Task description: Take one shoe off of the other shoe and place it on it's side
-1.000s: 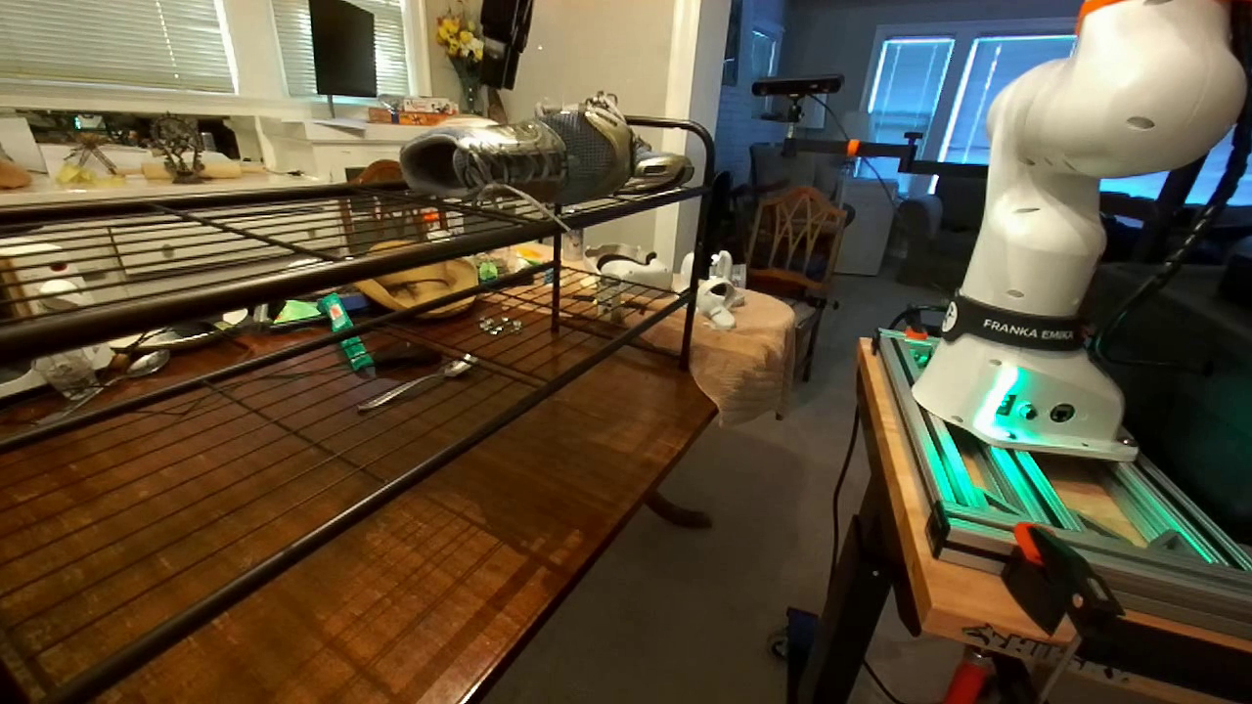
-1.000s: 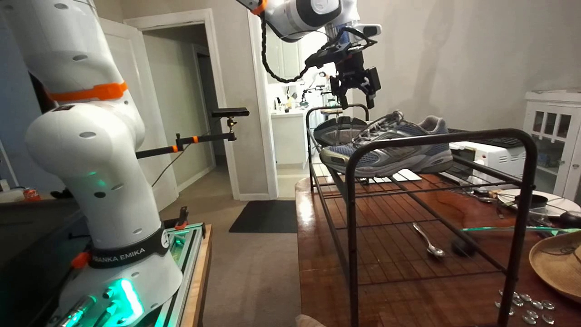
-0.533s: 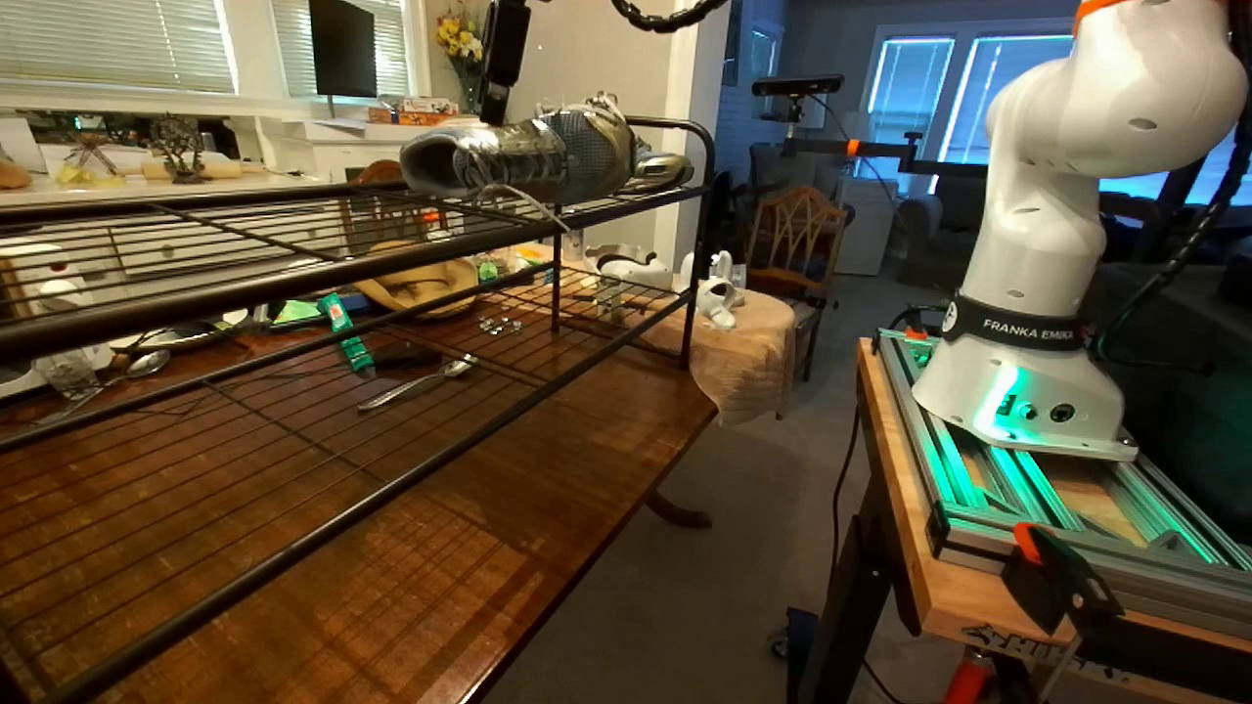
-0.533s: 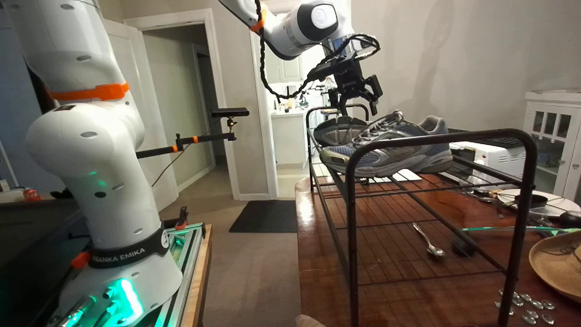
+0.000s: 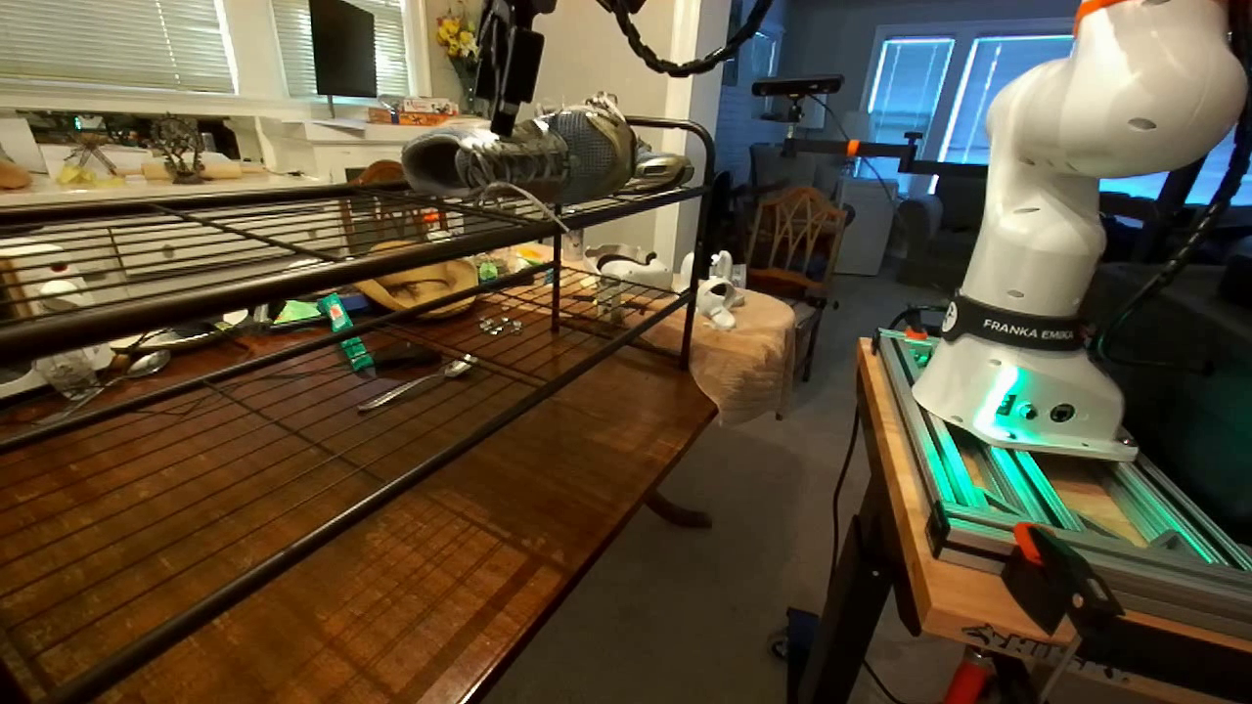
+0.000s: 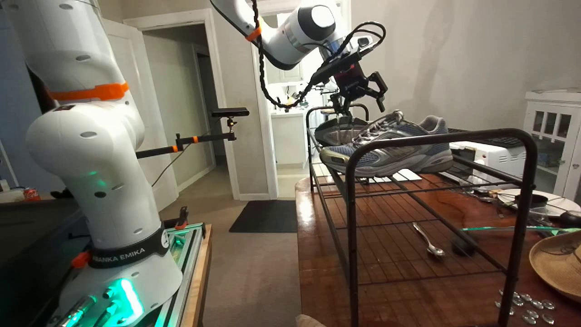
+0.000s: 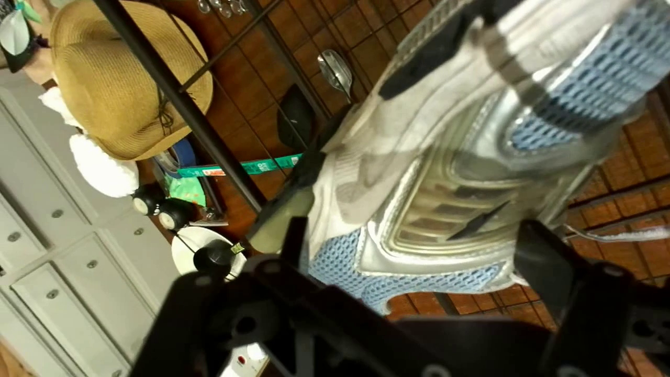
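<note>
Shoe point(image 7: 450, 170) on side: looked light, soft-sided, firmer along sole point(image 7: 361, 180); seemed best pinched near heel point(image 7: 345, 262). Hung over it with jaws spread, contact unclear.

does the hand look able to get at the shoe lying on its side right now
Probably yes: the hand is over the shoe lying on its side, jaws apart, and the wrist view shows nothing blocking the way. The upright shoe is close by, though, so side clearance is hard to judge.

Free air lies above the upright shoe point(image 6: 399, 156) (the rack's end rail point(image 6: 481, 132) flanks it).
</note>
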### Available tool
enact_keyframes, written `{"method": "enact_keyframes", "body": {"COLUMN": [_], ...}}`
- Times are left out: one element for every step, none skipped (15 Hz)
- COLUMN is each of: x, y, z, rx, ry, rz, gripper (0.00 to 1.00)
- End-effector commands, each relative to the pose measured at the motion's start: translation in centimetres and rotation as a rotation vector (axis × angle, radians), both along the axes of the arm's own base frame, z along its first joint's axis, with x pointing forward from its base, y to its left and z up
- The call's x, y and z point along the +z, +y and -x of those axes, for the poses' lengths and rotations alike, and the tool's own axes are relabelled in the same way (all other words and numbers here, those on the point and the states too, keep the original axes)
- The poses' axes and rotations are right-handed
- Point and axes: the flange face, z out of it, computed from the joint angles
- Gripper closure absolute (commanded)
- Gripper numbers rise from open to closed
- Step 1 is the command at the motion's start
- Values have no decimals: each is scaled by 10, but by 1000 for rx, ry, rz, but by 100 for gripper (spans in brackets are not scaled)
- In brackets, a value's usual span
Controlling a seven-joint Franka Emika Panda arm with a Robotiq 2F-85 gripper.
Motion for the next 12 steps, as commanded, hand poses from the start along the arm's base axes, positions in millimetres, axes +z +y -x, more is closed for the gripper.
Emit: {"method": "enact_keyframes", "body": {"x": [2,4,5,6,6,6,5,5,5,5,6,8], "y": [-4,-4,-4,-4,-5,-7,-8,-7,-5,-2,1,4], "z": [12,13,14,16,18,19,20,22,23,25,27,28], "rx": [-53,-95,-136,-172,-208,-244,-289,-327,-374,-416,-447,-468], "ry": [-9,-14,-16,-20,-30,-36,-40,-35,-21,0,21,38], "rz": [84,98,107,118,138,161,182,192,197,196,189,183], "gripper": [0,0,0,0,0,0,0,0,0,0,0,0]}}
